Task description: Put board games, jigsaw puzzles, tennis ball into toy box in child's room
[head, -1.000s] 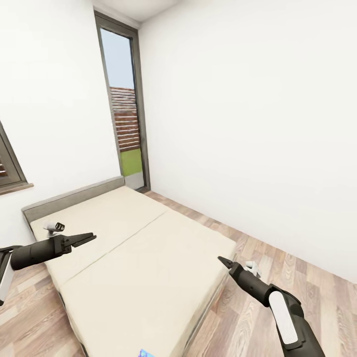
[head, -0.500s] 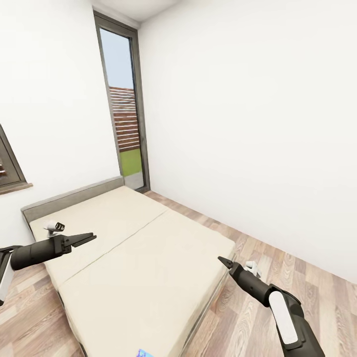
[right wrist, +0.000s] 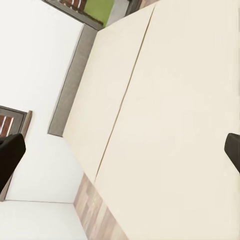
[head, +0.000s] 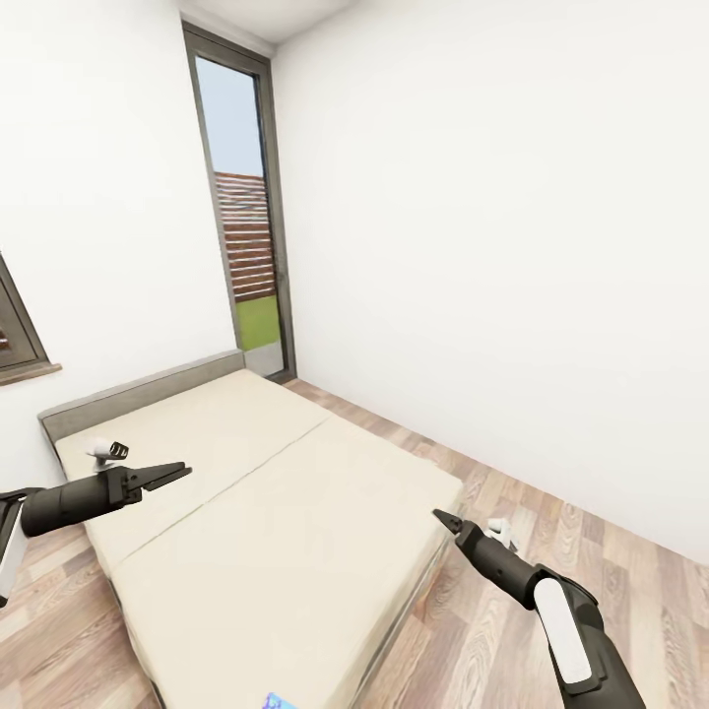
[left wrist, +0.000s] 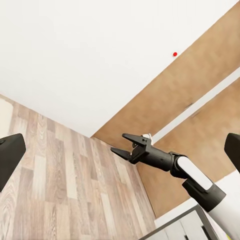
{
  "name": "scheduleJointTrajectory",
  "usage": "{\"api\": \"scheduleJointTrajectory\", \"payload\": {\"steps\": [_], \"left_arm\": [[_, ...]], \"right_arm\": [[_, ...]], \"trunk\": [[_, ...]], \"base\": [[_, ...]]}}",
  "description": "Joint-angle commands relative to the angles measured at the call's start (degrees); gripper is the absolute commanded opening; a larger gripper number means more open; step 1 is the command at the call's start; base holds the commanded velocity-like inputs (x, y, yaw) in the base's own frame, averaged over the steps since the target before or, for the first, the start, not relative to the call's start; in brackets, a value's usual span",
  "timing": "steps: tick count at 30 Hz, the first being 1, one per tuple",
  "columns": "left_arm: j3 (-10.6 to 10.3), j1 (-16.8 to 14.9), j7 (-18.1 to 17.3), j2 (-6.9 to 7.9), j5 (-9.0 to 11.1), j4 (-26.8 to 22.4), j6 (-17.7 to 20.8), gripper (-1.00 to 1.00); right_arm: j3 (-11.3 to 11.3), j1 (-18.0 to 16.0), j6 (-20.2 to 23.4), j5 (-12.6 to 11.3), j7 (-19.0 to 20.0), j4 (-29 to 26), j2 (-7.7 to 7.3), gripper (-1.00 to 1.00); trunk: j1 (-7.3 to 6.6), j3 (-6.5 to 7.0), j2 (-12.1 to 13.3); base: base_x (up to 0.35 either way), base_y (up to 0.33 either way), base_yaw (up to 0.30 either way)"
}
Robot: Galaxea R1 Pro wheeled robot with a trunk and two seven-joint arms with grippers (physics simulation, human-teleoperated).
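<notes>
A cream bed (head: 286,532) with a grey headboard fills the middle of the head view. A corner of a blue board game (head: 280,702) peeks in on the bed's near end, at the picture's lower edge. My left gripper (head: 182,473) hovers open over the bed's left side; its dark fingertips (left wrist: 10,155) stand wide apart in the left wrist view. My right gripper (head: 438,515) hangs open beside the bed's right edge, and its spread jaws also appear in the left wrist view (left wrist: 121,144). The right wrist view looks down on the bare mattress (right wrist: 165,125). The toy box, table, puzzles and tennis ball are out of view.
A tall glass door (head: 246,226) stands in the far corner beyond the headboard (head: 138,394). A window frame (head: 20,335) sits on the left wall. Wood-plank floor (head: 591,551) runs along the bed's right side up to a white wall.
The whole head view has shifted slightly, so the bed and blue box corner sit a little further left. Both arms hold the same pose.
</notes>
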Motion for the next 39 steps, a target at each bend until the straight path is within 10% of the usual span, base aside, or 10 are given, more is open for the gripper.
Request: {"api": "scheduleJointTrajectory", "payload": {"steps": [1, 39], "left_arm": [[0.00, -0.04, -0.25, 0.01, -0.07, -0.01, 0.61, 1.00], [-0.07, -0.04, -0.25, 0.01, -0.07, -0.01, 0.61, 1.00]], "right_arm": [[-0.21, -0.06, 0.41, -0.04, 0.20, -0.01, 0.07, 1.00], [-0.21, -0.06, 0.41, -0.06, 0.20, -0.03, 0.08, 1.00]], "trunk": [[0.04, -0.11, -0.11], [0.04, -0.11, -0.11]], "base": [[0.000, -0.199, 0.000], [0.000, -0.286, 0.086]]}}
